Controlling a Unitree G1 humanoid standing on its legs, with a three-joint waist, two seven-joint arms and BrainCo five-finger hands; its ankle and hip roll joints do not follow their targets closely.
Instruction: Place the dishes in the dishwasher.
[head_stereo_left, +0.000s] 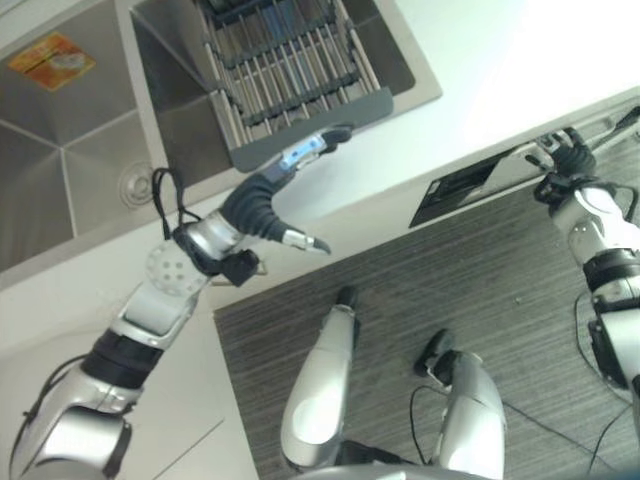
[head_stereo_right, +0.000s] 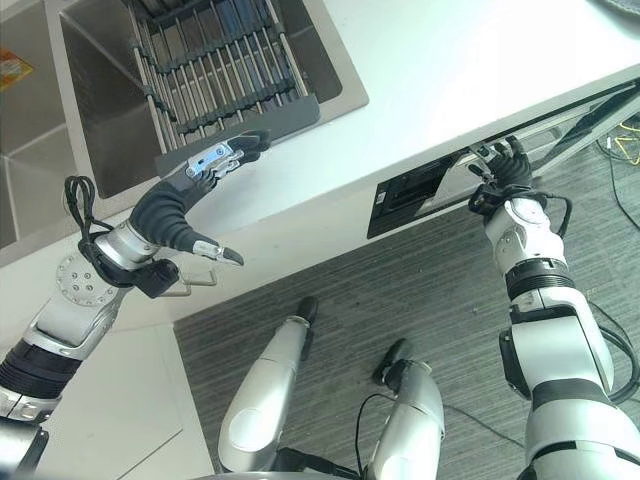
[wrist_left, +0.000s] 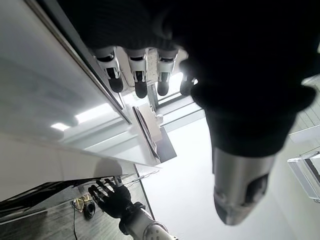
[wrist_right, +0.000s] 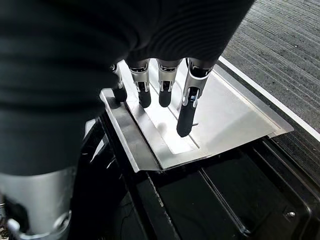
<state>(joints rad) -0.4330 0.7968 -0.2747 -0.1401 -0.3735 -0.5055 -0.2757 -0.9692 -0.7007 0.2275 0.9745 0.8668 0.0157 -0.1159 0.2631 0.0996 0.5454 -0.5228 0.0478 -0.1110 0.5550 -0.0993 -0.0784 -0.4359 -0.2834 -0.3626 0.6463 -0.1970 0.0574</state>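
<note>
Beside sink (head_stereo_left: 70, 150), white counter (head_stereo_left: 480, 60).

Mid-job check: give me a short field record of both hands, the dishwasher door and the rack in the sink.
left hand: open, fingertips at the near grey edge of the sink rack
right hand: open, straight fingers on the top edge of the dishwasher door
dishwasher door: partly open, dark interior visible below
sink rack: sits in the sink basin; I can't see any dishes in it
counter: white
</note>
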